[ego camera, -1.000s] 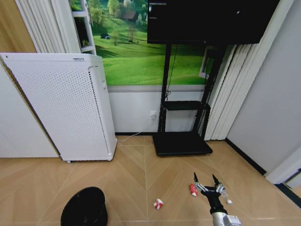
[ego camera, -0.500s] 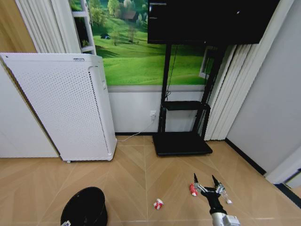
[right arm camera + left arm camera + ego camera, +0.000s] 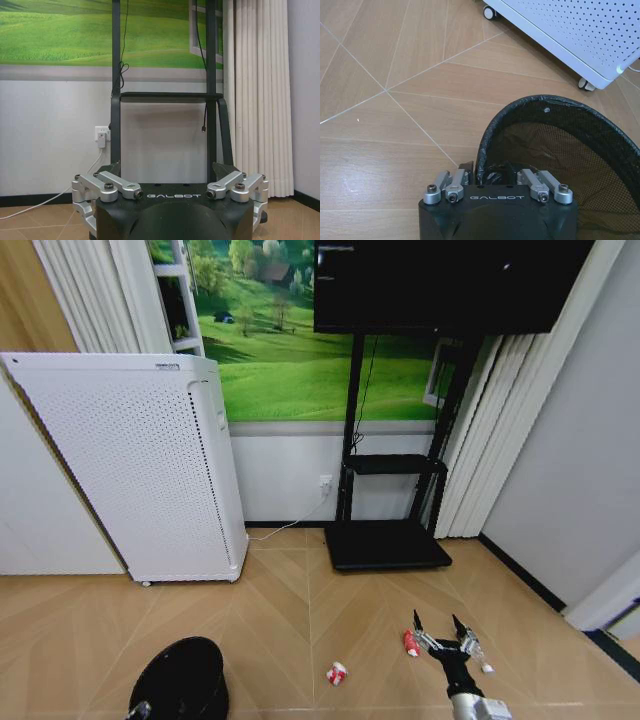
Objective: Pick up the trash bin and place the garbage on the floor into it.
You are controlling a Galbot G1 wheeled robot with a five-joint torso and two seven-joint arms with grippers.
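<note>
The trash bin (image 3: 180, 680) stands on the floor (image 3: 280, 610) in front of the white perforated appliance (image 3: 130, 460); the left gripper (image 3: 497, 175) straddles its rim, grip not discernible; the right gripper (image 3: 441, 626) hangs spread wide, holding nothing, farther from the appliance, near the red bottle-like piece (image 3: 409, 643) and crushed can (image 3: 336, 673).

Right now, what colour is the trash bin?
Black, with a mesh wall; the trash bin shows best in the left wrist view.

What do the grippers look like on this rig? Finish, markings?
Both match: matte black housing with white GALBOT lettering, silver metal finger linkages held by dark screws. The left gripper shows this up close; the right gripper has black fingertips on a silver-and-black wrist. No cables visible.
</note>
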